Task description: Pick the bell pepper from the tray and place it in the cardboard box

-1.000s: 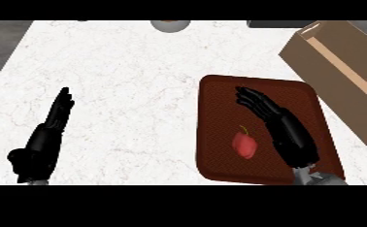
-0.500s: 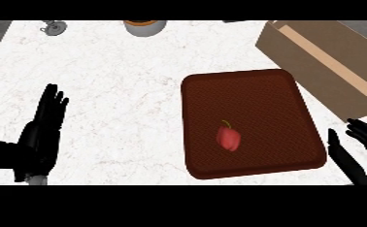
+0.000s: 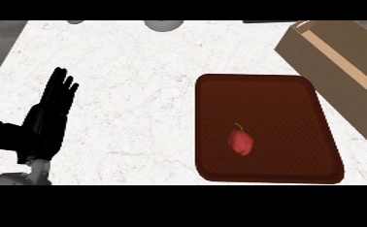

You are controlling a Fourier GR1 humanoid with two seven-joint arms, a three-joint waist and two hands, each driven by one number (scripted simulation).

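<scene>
Well right of the open, resting left robot hand (image 3: pixel 49 119), the bell pepper (image 3: pixel 241 141) lies untouched on the tray (image 3: pixel 287 95). Its rounded body could roll from a careless grasp. Cardboard box (image 3: pixel 329 51) waits beyond.

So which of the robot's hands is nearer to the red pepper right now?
Likely the right, last seen beside the tray. The left hand rests open at the view's left edge, well left of the bell pepper on the tray. The right hand is out of view.

White marbled counter (image 3: pixel 136 75) spans the view. Grey rounded object (image 3: pixel 163 24) at the far edge, cut off by the frame; smaller grey one (image 3: pixel 75 22) left of it.
</scene>
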